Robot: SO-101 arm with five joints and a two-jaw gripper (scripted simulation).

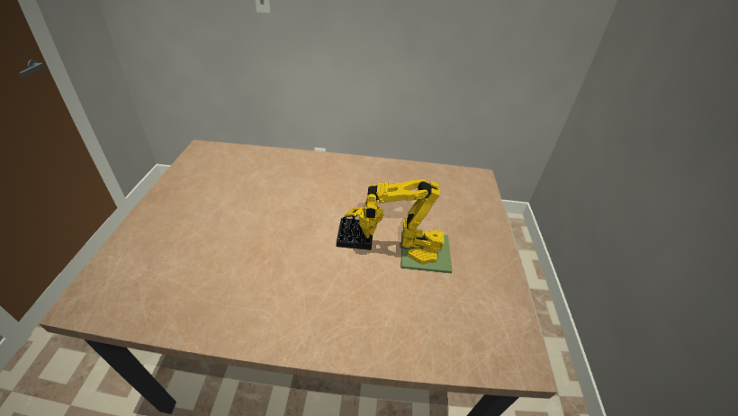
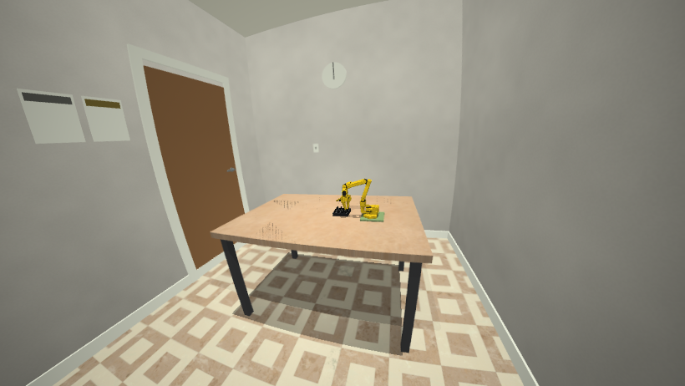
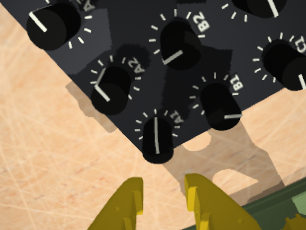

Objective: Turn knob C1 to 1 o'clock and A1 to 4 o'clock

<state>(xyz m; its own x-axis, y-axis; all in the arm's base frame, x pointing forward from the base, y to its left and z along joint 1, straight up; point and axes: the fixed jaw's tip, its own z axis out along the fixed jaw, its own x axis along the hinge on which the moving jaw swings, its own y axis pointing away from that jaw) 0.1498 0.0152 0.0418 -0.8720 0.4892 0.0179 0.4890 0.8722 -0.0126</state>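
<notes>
The black knob box (image 1: 354, 236) (image 2: 341, 211) (image 3: 136, 29) lies on the table just left of the arm's base. In the wrist view, knob A1 (image 3: 157, 142) sits at the box's near corner, its white pointer aimed straight up in the picture. Knob C1 (image 3: 285, 62) is at the right edge, partly cut off. My yellow gripper (image 3: 164, 184) (image 1: 357, 218) hovers just in front of knob A1, clear of it. Its fingers stand only narrowly apart, with nothing between them.
Knobs A2 (image 3: 109, 89), A3 (image 3: 49, 25), B1 (image 3: 220, 105) and B2 (image 3: 176, 45) stand close around A1. The arm's base stands on a green mat (image 1: 439, 263) (image 3: 222, 228) right of the box. The wooden table (image 1: 232, 248) spreads wide to the left and front.
</notes>
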